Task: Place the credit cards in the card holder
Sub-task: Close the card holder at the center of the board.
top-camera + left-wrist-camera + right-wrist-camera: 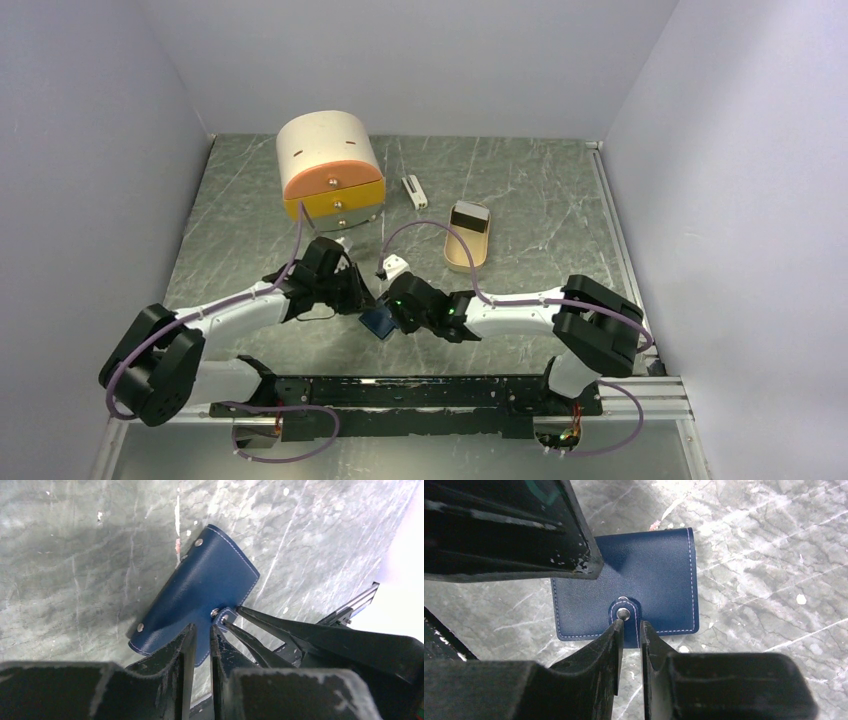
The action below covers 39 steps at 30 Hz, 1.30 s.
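The card holder (378, 322) is a navy-blue wallet, folded shut, lying on the table between the two arms. My left gripper (202, 636) is slightly open above the card holder (200, 587), with nothing between its jaws. My right gripper (629, 626) is slightly open at the snap tab (625, 611) at the card holder's (659, 575) near edge. In the top view the left gripper (360, 303) and right gripper (393, 318) meet tip to tip over it. The credit cards do not show plainly in any view.
A cream and orange drawer box (330, 165) stands at the back left. A small white bar-shaped object (413, 190) lies beside it. A tan tin (466, 250) sits at the back right of centre, with a dark, pale-rimmed thing at its far end.
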Each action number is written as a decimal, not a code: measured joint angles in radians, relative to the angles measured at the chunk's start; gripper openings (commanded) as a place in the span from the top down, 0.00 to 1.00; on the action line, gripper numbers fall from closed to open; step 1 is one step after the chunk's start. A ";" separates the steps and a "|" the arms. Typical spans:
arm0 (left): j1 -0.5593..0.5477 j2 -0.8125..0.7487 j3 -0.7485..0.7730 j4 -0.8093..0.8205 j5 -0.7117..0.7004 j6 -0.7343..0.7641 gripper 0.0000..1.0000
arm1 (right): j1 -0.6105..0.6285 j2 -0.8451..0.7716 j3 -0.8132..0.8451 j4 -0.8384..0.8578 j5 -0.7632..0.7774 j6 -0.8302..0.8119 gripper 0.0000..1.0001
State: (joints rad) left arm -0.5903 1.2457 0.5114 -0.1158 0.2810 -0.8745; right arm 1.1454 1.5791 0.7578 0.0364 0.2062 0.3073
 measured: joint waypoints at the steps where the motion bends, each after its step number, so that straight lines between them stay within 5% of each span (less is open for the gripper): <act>1: 0.000 0.008 0.000 0.000 0.000 0.001 0.78 | 0.000 0.000 0.000 0.005 -0.003 0.000 0.78; 26: 0.001 0.082 -0.043 0.090 0.027 0.003 0.79 | 0.000 0.041 0.014 0.041 0.011 -0.001 0.84; 39: 0.002 0.081 -0.051 0.104 0.029 0.002 0.79 | -0.001 0.090 0.117 -0.102 0.028 0.042 0.84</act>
State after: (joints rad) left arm -0.5880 1.3270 0.4599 -0.0116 0.3103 -0.8722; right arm 1.1446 1.6695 0.8753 -0.0658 0.2344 0.3492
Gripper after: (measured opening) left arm 0.213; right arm 0.162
